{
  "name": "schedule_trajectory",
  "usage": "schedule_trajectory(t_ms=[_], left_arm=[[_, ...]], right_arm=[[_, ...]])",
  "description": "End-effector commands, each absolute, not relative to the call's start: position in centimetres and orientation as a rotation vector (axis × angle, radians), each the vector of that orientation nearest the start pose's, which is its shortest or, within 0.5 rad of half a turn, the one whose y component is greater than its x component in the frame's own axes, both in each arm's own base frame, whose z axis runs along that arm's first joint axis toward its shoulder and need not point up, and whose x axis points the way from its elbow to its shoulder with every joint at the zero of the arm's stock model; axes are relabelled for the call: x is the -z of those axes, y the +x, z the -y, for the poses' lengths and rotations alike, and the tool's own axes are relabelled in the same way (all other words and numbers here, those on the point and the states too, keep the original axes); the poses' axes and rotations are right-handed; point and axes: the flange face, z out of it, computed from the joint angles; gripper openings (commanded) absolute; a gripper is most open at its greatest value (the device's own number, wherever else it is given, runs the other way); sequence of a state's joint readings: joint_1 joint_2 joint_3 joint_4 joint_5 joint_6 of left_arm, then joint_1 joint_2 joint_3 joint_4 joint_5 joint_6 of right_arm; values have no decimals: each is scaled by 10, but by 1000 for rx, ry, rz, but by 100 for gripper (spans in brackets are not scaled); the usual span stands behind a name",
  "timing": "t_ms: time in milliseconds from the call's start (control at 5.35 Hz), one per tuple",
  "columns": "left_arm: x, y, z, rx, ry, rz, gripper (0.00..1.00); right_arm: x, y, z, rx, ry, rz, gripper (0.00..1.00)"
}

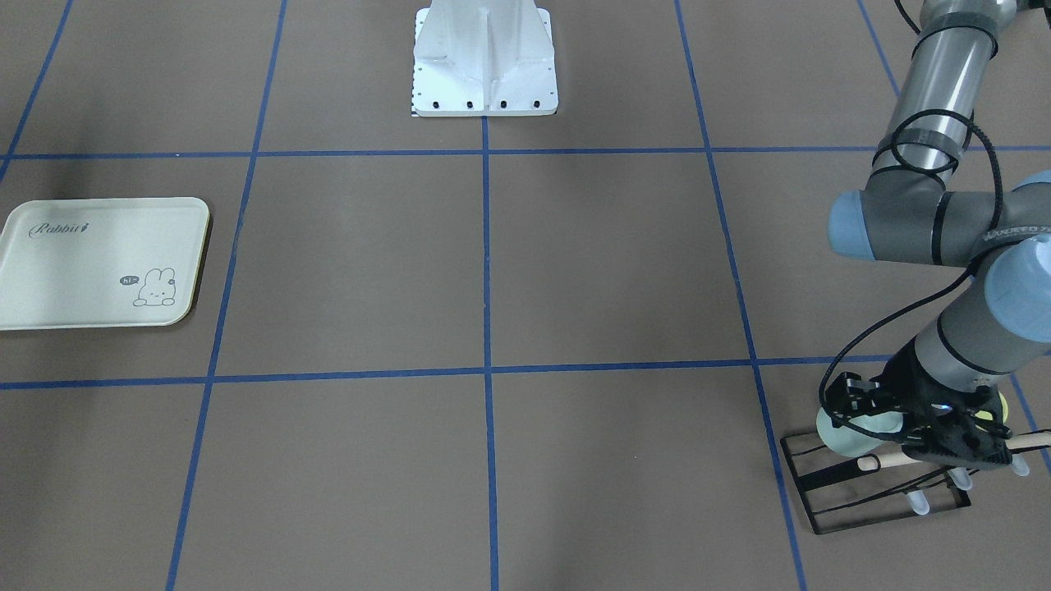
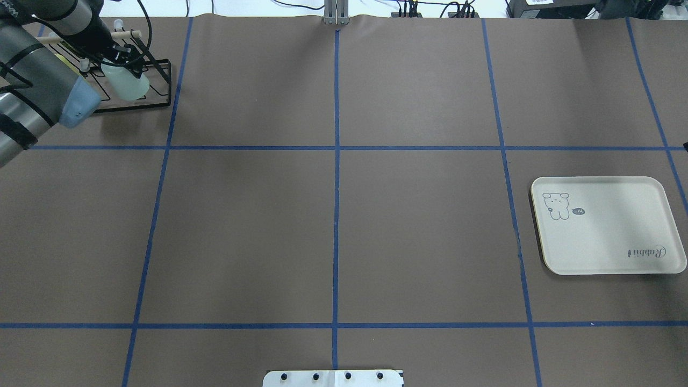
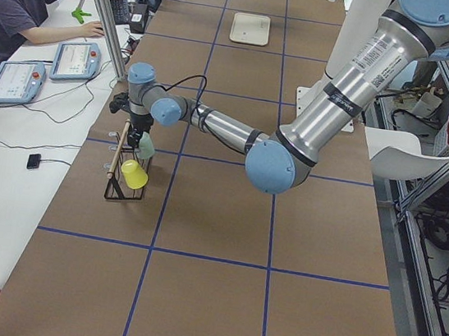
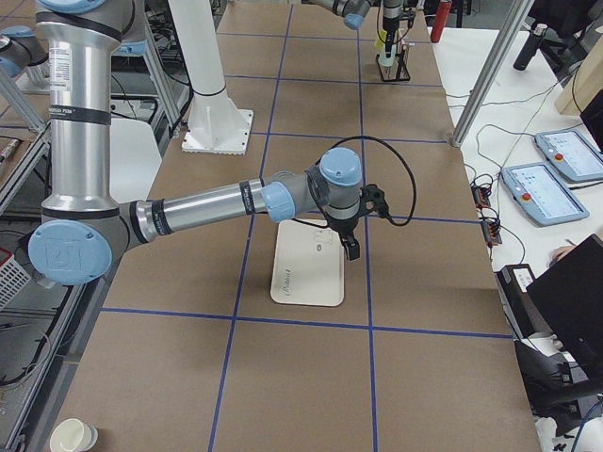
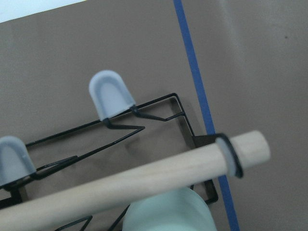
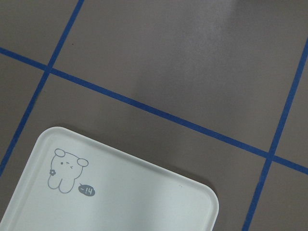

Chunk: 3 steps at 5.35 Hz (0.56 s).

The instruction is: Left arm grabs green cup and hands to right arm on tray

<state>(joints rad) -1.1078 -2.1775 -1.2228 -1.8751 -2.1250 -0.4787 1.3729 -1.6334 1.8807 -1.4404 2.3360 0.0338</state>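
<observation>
green cup (image 1: 846, 435): seen tipped over on the black wire rack (image 2: 170, 83), just beside the rack's wooden dowel (image 5: 144, 178)
left hand (image 1: 855, 402): parked at the rack, right on the cup; clamped or loose, can't be told tbh
yellow-green cup (image 3: 133, 174): hung on the same rack
tray (image 2: 607, 236): laid flat on the surface (image 2: 419, 226), well apart from the rack
right hand (image 4: 350, 247): held over the tray, far from the rack; grip can't be made out

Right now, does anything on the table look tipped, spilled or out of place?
Nothing stands out. The green cup and the yellow cup are on the black rack, and the tray lies flat, with no spill visible.
</observation>
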Motion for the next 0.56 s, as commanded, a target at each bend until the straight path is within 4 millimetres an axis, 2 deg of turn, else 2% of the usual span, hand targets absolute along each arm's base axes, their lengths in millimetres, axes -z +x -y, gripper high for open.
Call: schedule_trajectory(t_ms=[0, 374], left_arm=[[-429, 260, 708, -135, 246, -728, 39], [-413, 252, 707, -133, 265, -741, 30]], right_arm=[[-520, -30, 476, 299, 271, 795, 100], [-520, -30, 476, 298, 271, 795, 100]])
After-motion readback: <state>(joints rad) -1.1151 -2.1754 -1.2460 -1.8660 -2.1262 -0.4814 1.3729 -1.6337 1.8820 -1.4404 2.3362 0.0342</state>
